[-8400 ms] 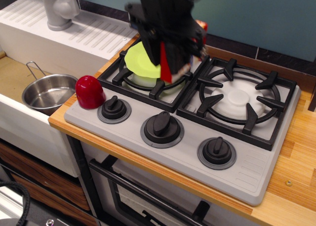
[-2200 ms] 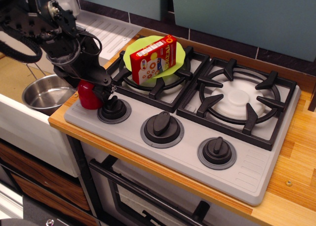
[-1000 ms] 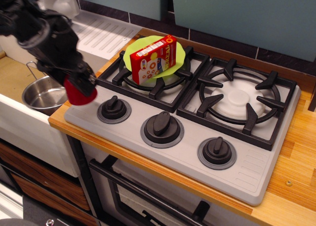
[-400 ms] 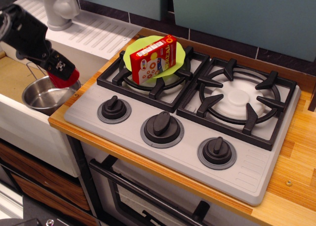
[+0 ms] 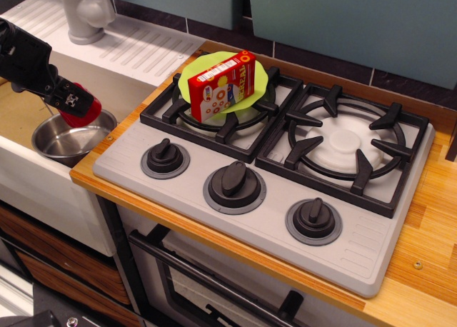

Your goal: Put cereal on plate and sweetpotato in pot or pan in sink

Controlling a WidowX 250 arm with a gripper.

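The red cereal box (image 5: pixel 223 86) lies on the lime-green plate (image 5: pixel 196 75), which rests on the left rear burner grate. My gripper (image 5: pixel 74 107) reaches in from the left edge and is shut on the dark-red sweetpotato (image 5: pixel 83 111). It holds the sweetpotato just above the steel pot (image 5: pixel 70 140), over the pot's far rim. The pot sits in the sink (image 5: pixel 21 166) at the left, close to the counter's edge.
A grey faucet (image 5: pixel 83 11) stands on the ribbed white drainboard (image 5: pixel 136 47) behind the sink. The grey stove (image 5: pixel 271 170) has two black burner grates and three black knobs. The wooden counter (image 5: pixel 428 220) runs along its right side.
The cereal box came to lie on the plate. My gripper closed on the sweetpotato beside the left knob, lifted it, and carried it left off the stove to above the pot.
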